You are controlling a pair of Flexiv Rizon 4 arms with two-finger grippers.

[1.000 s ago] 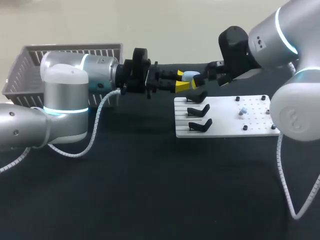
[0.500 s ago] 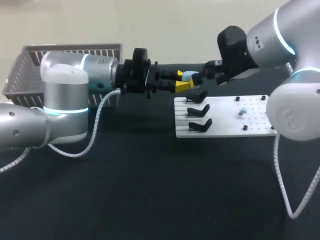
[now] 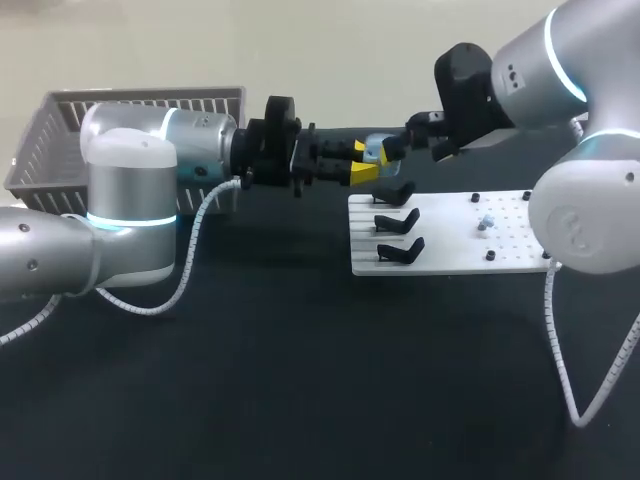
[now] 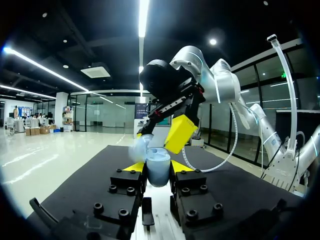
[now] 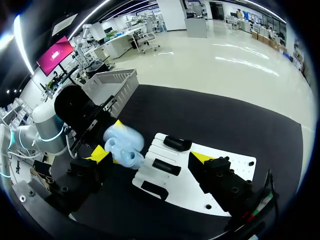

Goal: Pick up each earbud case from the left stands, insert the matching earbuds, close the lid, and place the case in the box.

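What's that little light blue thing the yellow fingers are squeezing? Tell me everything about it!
It is a small earbud case, pale blue, rounded and smooth like plastic. Its lid is open and leans to one side. The left gripper holds it in the air, with one yellow-tipped finger pressing each side. The right gripper is open, and one of its yellow tips sits right by the case's open rim; I cannot tell if it touches. What is inside is hidden.

Head view: even overhead light, soft glare on left arm, no hard shadows on table. Left wrist view dim, backlit: left fingers near black, case between them pale. Right wrist view brighter, case washed out.
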